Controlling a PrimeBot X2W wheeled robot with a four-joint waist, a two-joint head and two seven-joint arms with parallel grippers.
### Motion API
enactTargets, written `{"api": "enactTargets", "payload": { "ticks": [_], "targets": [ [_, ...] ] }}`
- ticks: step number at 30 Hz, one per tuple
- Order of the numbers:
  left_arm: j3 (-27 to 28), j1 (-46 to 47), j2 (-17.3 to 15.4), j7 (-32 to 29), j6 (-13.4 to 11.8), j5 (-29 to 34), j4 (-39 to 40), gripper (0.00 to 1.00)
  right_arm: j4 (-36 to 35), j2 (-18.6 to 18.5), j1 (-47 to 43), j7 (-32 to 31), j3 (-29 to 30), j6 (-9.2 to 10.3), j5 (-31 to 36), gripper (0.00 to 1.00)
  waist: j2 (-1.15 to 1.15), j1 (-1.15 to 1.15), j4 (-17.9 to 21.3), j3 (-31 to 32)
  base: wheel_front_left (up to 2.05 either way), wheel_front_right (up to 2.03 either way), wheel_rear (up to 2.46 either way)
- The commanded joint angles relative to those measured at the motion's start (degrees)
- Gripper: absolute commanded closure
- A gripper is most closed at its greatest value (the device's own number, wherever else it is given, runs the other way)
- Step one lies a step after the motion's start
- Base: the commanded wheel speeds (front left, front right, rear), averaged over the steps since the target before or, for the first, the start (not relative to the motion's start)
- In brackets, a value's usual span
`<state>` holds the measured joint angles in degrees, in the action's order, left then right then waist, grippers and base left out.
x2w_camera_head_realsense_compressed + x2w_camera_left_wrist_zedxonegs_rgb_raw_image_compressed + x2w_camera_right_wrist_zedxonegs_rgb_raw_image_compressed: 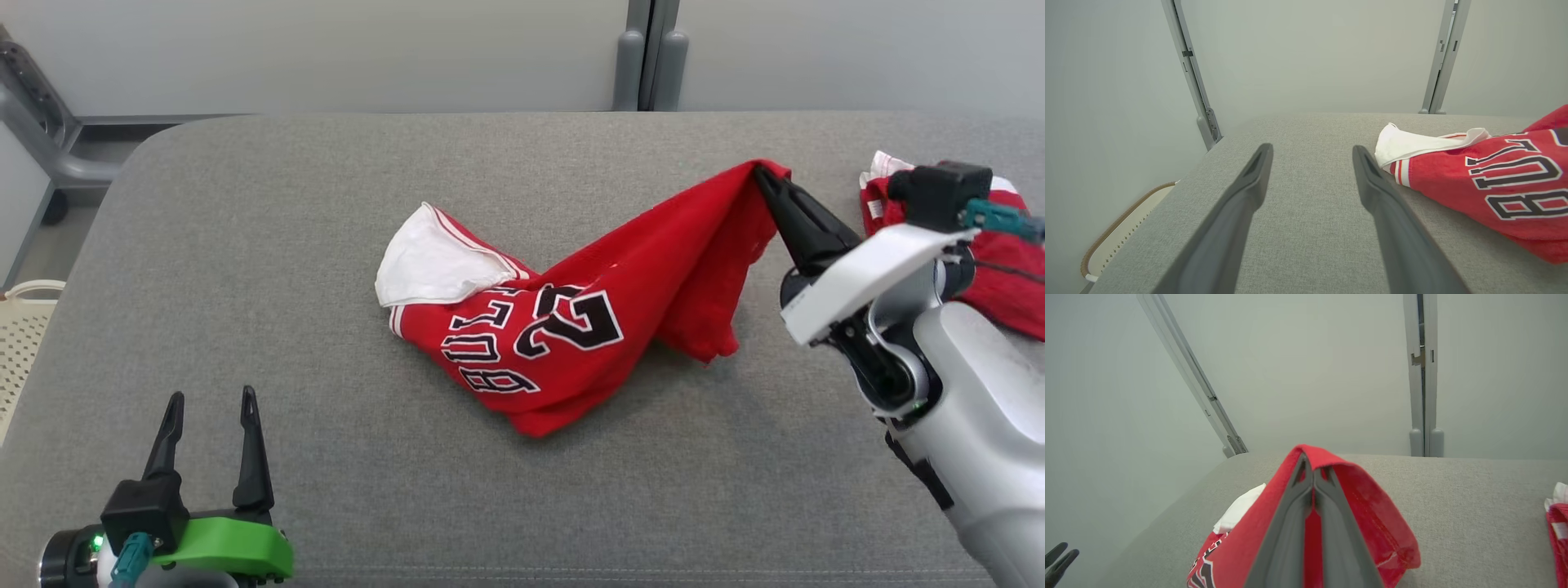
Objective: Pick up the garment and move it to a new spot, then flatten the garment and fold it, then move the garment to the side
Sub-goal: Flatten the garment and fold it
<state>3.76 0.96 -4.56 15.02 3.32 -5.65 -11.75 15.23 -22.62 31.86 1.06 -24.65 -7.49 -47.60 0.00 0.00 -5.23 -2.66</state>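
Head view: open grey fabric table (pixel 326 204) stretches left of the crumpled red basketball jersey (pixel 571 343); right pincer (pixel 761 171) pinches its raised edge, left pincer (pixel 211 394) spread, touching nothing.

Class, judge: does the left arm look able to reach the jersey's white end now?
Probably yes: the left end effector is open, and bare grey surface lies between it and the jersey's white end.

Pinches a raised fold of the red garment (pixel 588 343) between the closed tips of the right gripper (pixel 765 173). Trails the rest down from those tips onto the grey table (pixel 326 204). Holds the left gripper (pixel 211 398) spread wide, well apart from the cloth. Shows another red garment (pixel 1012 286) just behind the right gripper's wrist.
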Motion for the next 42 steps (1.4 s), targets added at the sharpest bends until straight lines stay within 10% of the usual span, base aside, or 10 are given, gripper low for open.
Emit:
{"api": "enactTargets", "payload": {
  "ticks": [1, 26, 39, 41, 42],
  "targets": [
    [0.1, 0.8, 0.0, 0.1, 0.2, 0.4, -0.1, 0.00, 0.4, -0.1, 1.0, 0.4, -0.1, 0.00, 0.3, 1.00, 0.00, 0.00, -0.5, -0.5, 0.00, 0.00, 0.00],
    [-7.1, 7.5, 1.5, 0.1, 1.3, 0.5, -1.3, 0.00, 48.9, 5.4, 31.1, 9.7, -13.9, 0.00, 4.6, 1.00, 0.00, 0.00, -10.4, -7.4, 0.00, 0.00, 0.00],
    [-10.2, 9.1, 1.7, 0.1, 0.5, -1.1, -2.3, 0.00, 58.2, 5.2, 34.1, 12.8, -14.3, 0.00, 7.7, 1.00, 0.00, 0.00, -14.2, -9.5, 0.00, 0.00, 0.00],
    [-10.3, 9.1, 1.7, 0.1, 0.3, -1.4, -2.3, 0.00, 58.5, 5.5, 33.7, 12.8, -14.1, 0.00, 8.1, 0.54, 0.00, 0.00, -14.2, -9.5, 0.00, 0.00, 0.00],
    [-10.3, 9.1, 1.7, 0.1, 0.3, -1.4, -2.3, 0.00, 58.5, 5.5, 33.7, 12.8, -14.1, 0.00, 8.1, 0.54, 0.00, 0.00, -14.2, -9.5, 0.00, 0.00, 0.00]
  ]
}}
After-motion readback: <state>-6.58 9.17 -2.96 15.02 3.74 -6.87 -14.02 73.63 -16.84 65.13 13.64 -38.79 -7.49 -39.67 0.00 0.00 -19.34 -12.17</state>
